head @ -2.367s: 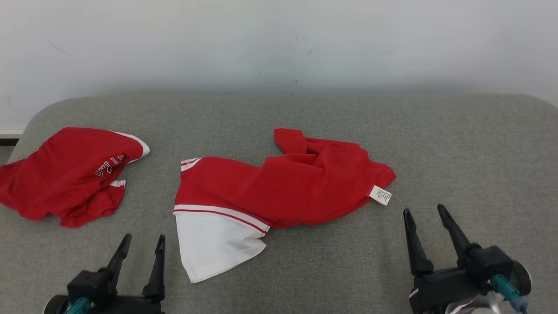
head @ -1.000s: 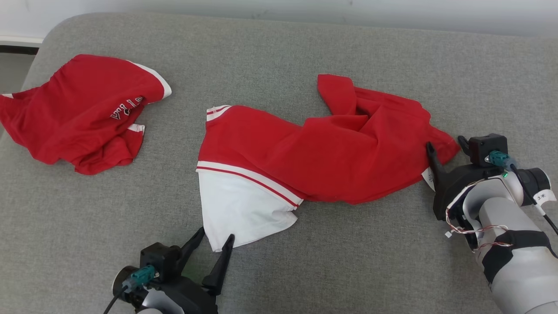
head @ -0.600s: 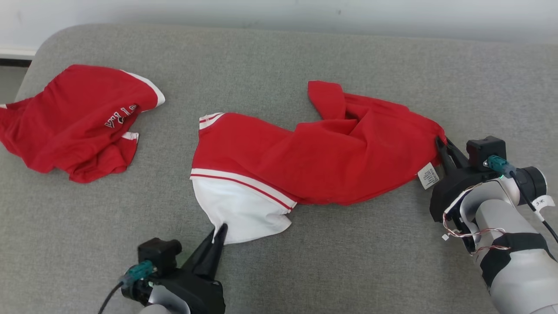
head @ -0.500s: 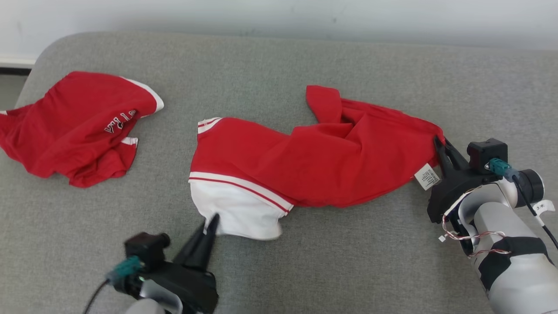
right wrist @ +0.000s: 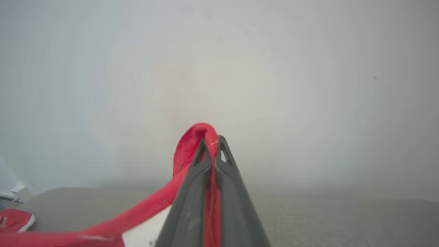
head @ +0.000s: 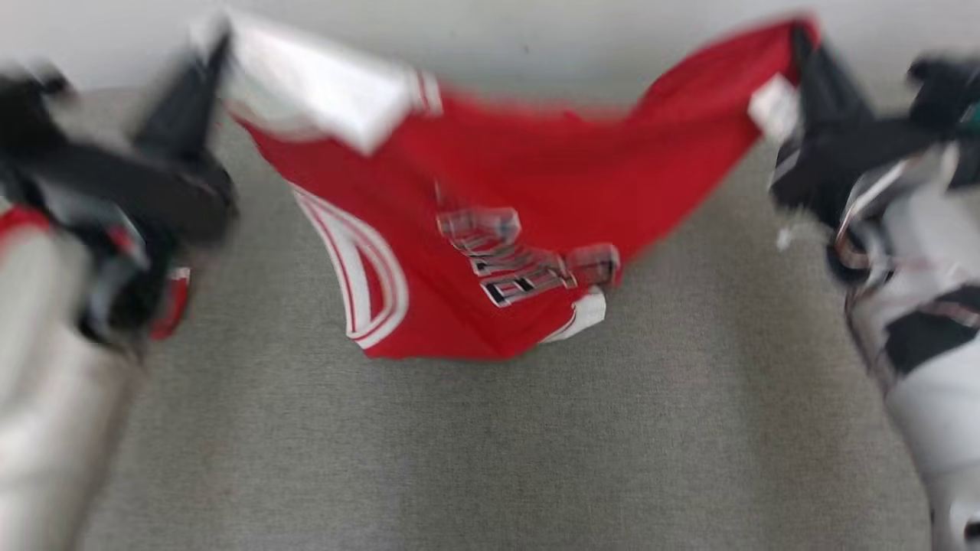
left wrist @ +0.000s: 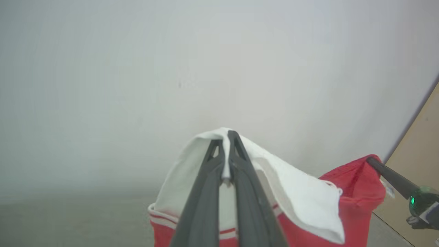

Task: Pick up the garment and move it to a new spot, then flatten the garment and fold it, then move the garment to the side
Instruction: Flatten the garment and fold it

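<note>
Both arms have swung upward since half a second ago, and the garment that was lying on the cushion is now hanging in the air between them. The left gripper (head: 218, 53) is clamping the white panel (left wrist: 291, 192) at one end. The right gripper (head: 800, 38) is pinching the red hem just beside the care label (head: 769, 107). Both pairs of jaws are pressing shut on cloth, as the wrist views show.

Between them, the garment (head: 498, 184) is sagging in a shallow arc with its lettered front hanging lowest. It is seemingly clearing the grey cushion (head: 490, 444), though blur is making that hard to confirm. A second red garment (right wrist: 13, 219) is lying at the cushion's left end.

To carry well, the robot should probably be keeping the grippers level and well apart so the cloth is staying stretched. It should be lifting enough that the lowest fold is not dragging, and steering away from the second garment. Slowing before setting down is likely helping the cloth land spread rather than bunched. The narrow pinch at each end may be risking a slip under a sharp swing.
</note>
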